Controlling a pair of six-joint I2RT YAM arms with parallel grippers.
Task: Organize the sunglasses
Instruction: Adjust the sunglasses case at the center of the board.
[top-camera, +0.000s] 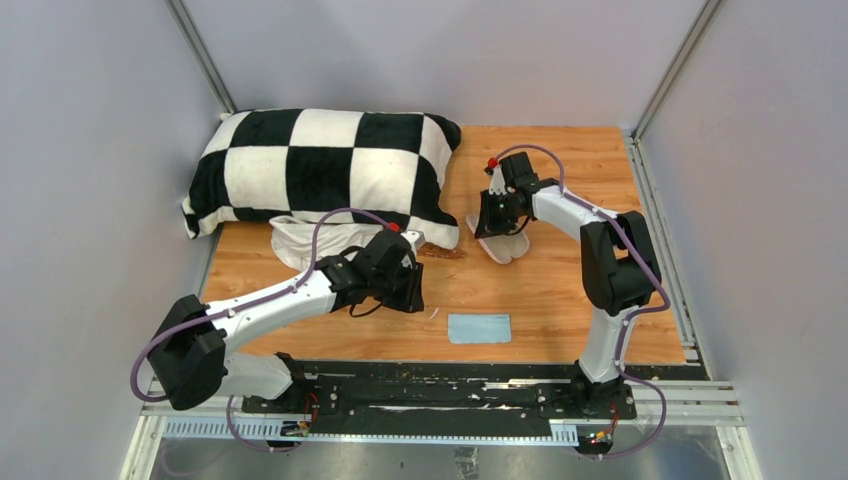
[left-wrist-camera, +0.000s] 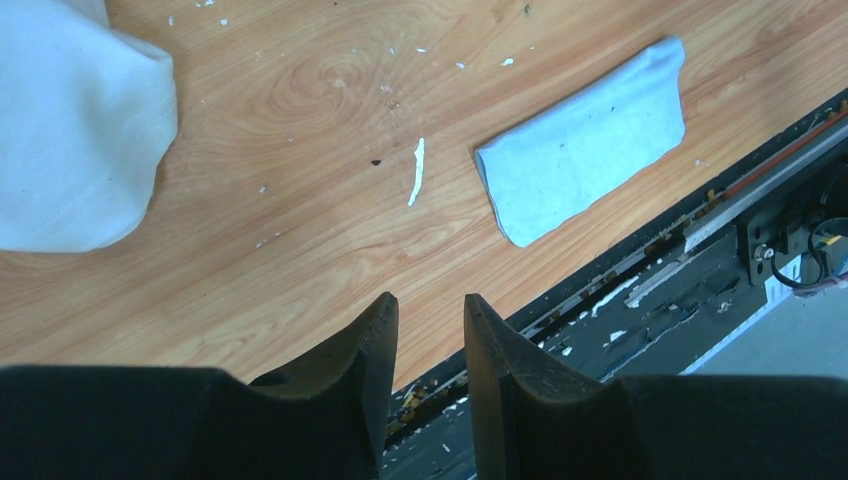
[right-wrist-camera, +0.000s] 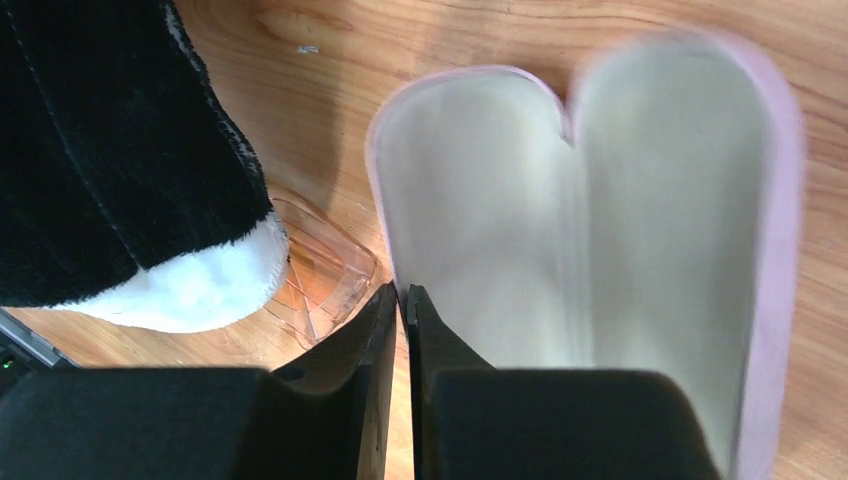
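Right wrist: tinted translucent sunglasses (right-wrist-camera: 325, 275) by pillow (right-wrist-camera: 100, 150); right gripper (right-wrist-camera: 402, 295) pinches pink case (right-wrist-camera: 500, 200), left gripper (left-wrist-camera: 430, 305) parted.

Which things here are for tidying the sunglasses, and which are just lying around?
For the job:
- pink case, lying open, cream inside
- blue cloth, probably for wiping lenses
- sunglasses: by the pillow's corner

Just lying about:
- checkered pillow
- white fabric bag

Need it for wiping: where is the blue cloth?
Top view, lower middle: the blue cloth lies by the table's near edge, right of the left gripper.
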